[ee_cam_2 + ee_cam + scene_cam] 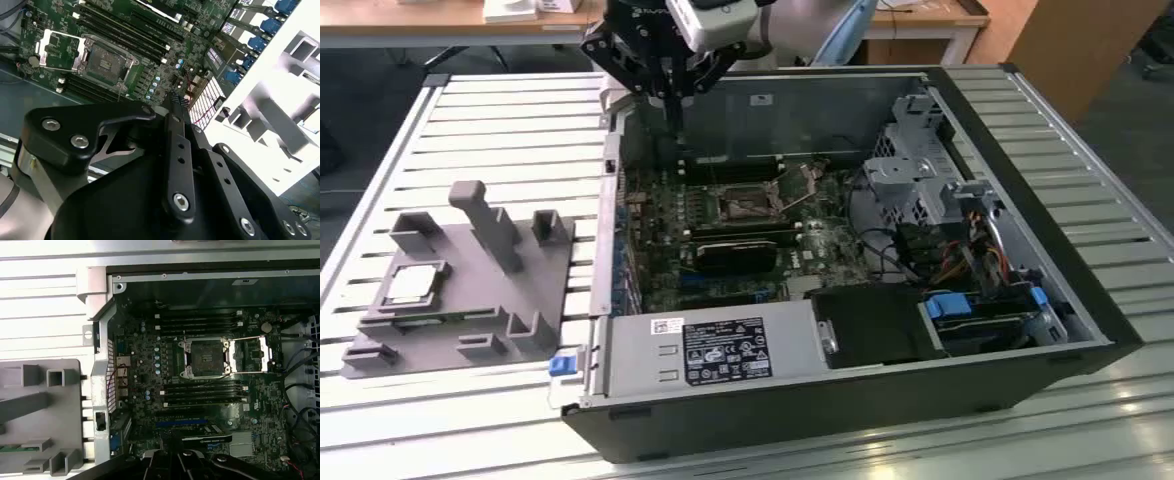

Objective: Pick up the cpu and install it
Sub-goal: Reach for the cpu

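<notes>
A: Where's the cpu rn?
B: On the grey tray, at the exterior view's left. It lies flat in a recess w/ the silvery top up. The tray sits on the slatted table, just beside the open pc case.
A: And the gripper?
B: Up over the case's far corner, on the exterior view's left, pointing down twd the motherboard edge. It's well apart from the cpu and the tray.
A: Fingers?
B: Closed together and empty, as far as the exterior view and the second wrist view show.
A: Socket?
B: Approx mid-board. Its metal frame is flipped open to one side, so the dark centre is exposed. Long black memory slots run along both sides of it in both wrist views
</notes>
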`<state>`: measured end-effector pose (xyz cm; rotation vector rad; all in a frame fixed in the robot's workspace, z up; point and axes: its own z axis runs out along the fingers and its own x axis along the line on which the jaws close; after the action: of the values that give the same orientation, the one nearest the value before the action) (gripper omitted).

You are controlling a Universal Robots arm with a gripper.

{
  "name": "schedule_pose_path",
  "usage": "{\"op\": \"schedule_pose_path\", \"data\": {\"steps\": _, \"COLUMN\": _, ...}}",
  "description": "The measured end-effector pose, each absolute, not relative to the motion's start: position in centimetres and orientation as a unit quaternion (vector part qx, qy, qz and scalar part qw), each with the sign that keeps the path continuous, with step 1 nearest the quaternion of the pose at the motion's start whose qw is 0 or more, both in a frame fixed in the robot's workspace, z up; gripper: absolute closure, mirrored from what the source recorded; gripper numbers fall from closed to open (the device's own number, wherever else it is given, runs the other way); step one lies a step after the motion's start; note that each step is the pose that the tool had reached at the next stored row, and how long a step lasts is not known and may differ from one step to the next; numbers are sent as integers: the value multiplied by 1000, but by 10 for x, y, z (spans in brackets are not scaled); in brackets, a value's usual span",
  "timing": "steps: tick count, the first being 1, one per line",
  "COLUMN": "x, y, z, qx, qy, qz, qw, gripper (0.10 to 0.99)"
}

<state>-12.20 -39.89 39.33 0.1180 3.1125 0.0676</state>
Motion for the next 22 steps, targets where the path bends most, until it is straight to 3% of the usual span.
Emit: {"op": "schedule_pose_path", "data": {"steps": 22, "x": -129, "y": -399, "z": 393, "qx": 38, "qy": 999, "qz": 22, "qw": 13, "gripper": 980}}
